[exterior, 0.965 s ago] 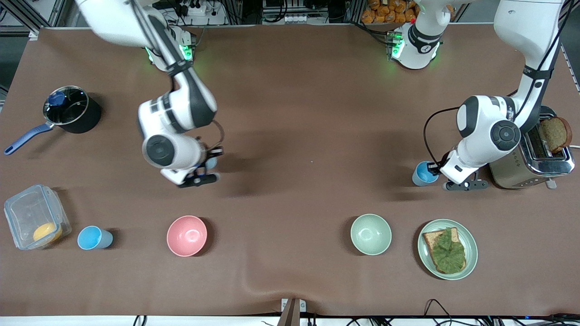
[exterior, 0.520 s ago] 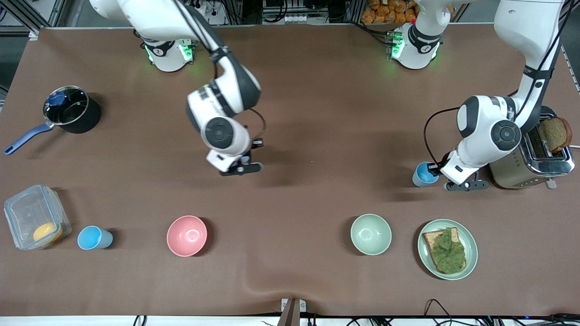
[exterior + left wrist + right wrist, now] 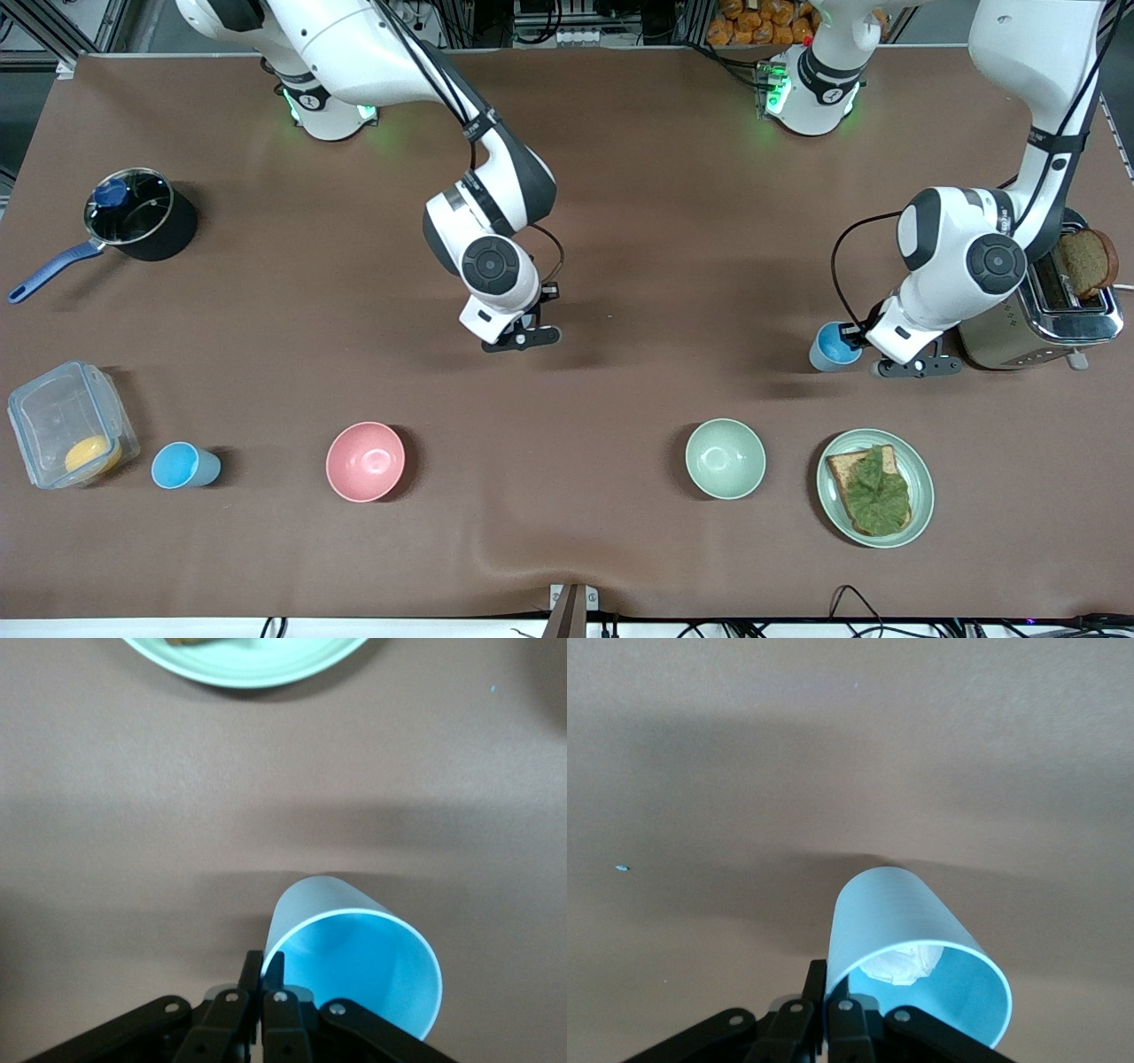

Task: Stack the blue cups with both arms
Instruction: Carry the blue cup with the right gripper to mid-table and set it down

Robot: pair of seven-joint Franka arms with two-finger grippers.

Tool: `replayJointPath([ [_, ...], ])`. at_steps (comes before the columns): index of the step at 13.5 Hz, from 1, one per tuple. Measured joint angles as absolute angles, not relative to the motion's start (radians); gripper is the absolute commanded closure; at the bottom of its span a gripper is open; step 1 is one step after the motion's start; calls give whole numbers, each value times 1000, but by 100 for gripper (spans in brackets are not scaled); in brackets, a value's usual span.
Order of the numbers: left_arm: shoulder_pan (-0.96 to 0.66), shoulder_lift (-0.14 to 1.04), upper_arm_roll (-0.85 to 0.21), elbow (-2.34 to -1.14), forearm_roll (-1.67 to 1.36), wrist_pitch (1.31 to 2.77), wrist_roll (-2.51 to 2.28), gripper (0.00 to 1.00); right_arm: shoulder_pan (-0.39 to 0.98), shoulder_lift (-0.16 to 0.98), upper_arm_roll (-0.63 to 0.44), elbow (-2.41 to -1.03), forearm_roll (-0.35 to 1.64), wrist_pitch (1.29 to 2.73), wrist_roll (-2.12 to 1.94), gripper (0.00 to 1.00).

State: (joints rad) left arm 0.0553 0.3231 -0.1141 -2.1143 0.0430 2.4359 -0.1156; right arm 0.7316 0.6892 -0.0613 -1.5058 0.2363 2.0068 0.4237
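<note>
My right gripper [image 3: 530,323] is over the middle of the table, shut on the rim of a pale blue cup [image 3: 908,943] with something whitish inside. In the front view that cup is hidden under the wrist. My left gripper [image 3: 855,338] is beside the toaster, shut on the rim of a brighter blue cup [image 3: 833,346], which also shows in the left wrist view [image 3: 354,961]. I cannot tell whether this cup rests on the table. A third blue cup [image 3: 182,465] stands alone on the table next to the plastic box.
A black pot [image 3: 142,215] and a clear plastic box [image 3: 66,416] are toward the right arm's end. A pink bowl [image 3: 365,461], a pale green bowl [image 3: 725,458] and a plate with toast [image 3: 921,483] lie nearer the front camera. A toaster [image 3: 1045,310] stands by the left arm.
My right arm has carried its cup from over the right arm's side of the table to over the middle, toward the left arm. My left gripper and its cup barely shifted.
</note>
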Motion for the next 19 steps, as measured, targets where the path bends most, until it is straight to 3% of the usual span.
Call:
replayJointPath([
  [3,55,314,-114,-2102,43,2436,-116,100,749,713,-61,-1503,237,2038,428,98],
  [4,54,314,-115,-2099,43,2436,-116,100,754,715,-63,-1500,236,2038,429,21],
  [5,54,314,-115,-2097,43,2435,-116,100,755,715,-65,-1499,236,2038,429,0],
  [12,50,311,-125,-2039,43,2358,-116,100,780,723,-67,-1470,237,2100,442,0],
  [19,48,286,-185,-1942,43,2211,-141,100,675,689,-90,-1301,238,1772,442,0],
])
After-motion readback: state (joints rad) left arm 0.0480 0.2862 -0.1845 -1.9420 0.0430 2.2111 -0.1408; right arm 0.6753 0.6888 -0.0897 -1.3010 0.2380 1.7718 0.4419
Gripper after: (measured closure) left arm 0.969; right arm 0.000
